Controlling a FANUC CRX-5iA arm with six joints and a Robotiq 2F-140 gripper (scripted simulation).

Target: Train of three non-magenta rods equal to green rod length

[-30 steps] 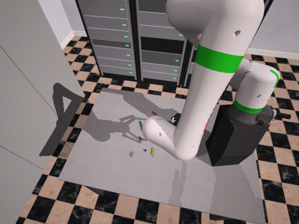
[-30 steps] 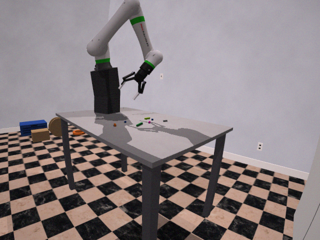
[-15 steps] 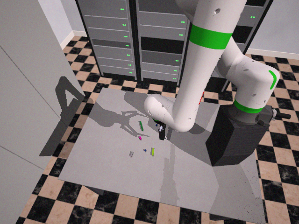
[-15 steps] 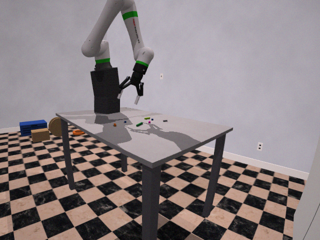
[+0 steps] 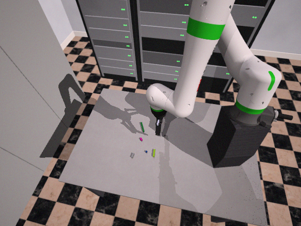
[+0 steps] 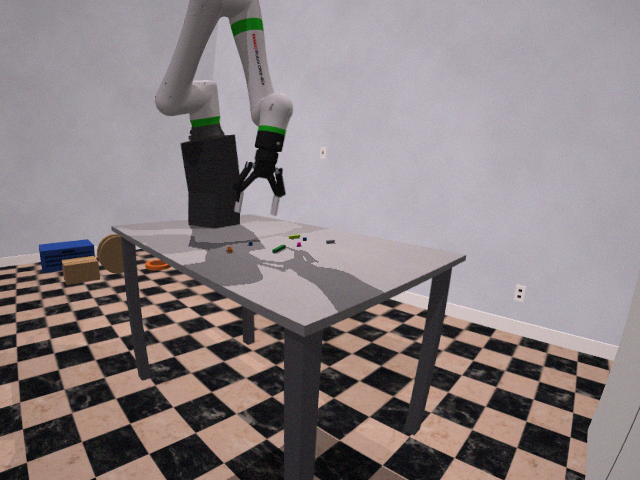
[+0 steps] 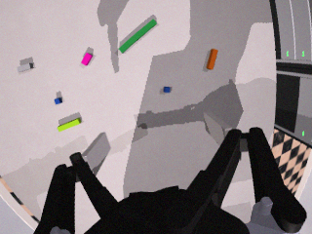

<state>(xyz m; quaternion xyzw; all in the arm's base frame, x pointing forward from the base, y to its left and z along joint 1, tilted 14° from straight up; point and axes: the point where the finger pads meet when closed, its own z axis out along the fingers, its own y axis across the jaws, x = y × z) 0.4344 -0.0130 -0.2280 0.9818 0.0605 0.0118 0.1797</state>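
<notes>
Above the table (image 5: 116,167) (image 6: 361,279) (image 7: 29,141), jaws (image 5: 158,134) (image 6: 256,207) downward.

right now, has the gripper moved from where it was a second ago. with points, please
Yes; in the exterior view the gripper (image 5: 158,134) (image 6: 256,204) (image 7: 155,131) has come down nearer the table top (image 5: 109,170) (image 6: 361,279) (image 7: 29,146).
</notes>
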